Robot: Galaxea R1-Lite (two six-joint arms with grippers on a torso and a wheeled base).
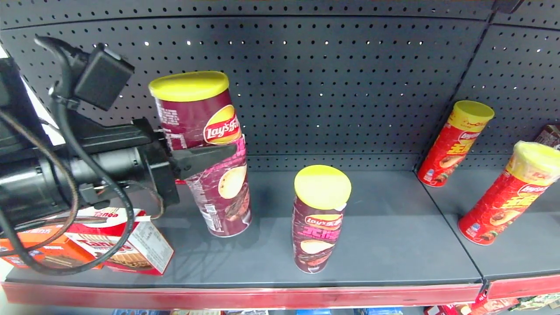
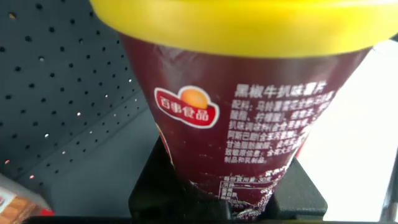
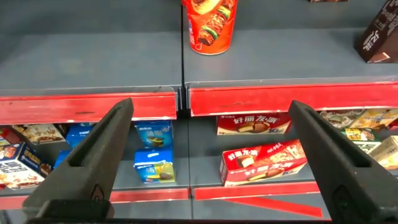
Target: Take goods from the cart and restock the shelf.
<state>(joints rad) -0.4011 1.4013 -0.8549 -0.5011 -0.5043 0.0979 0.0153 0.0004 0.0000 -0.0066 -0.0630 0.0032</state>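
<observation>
Head view: grey shelf [image 1: 393,227] with a red front strip [image 1: 245,295] and a perforated back panel [image 1: 328,87], divided into 2 bays.

Maroon chip cans with yellow lids, 2 in all:
- Held can [image 1: 199,127], toward the left end of the left bay, about midway between front and back edges. It is tilted, lid leaning toward the left end. The left gripper [image 1: 218,157] is closed across its middle, 1 finger lying over the front of the label. Whether its base touches the shelf cannot be told.
- Standing can [image 1: 318,218], upright near the front edge at the middle of the bay, apart from the held can.

Red chip cans with yellow lids, 2 in the right bay: 1 [image 1: 455,144] at the back left corner and 1 [image 1: 507,197] nearer the front edge. A dark box [image 1: 552,133] sits at the back, by the right margin.

Snack boxes, 2 distinguishable at the front left corner: 1 red-and-white [image 1: 131,249] and 1 orange [image 1: 48,253], partly hidden by the left arm.

Left wrist view: the held can [image 2: 249,124] rises between the clamped fingers of the left gripper [image 2: 227,199].

Right wrist view: the right gripper [image 3: 211,165] is spread wide and holds nothing. It faces the red front strips of 2 tiers. Beyond it, 1 red can [image 3: 210,25] and 1 dark box [image 3: 378,31] stand on the upper tier; blue boxes [image 3: 152,165] and red boxes [image 3: 264,163] fill the tier below.
</observation>
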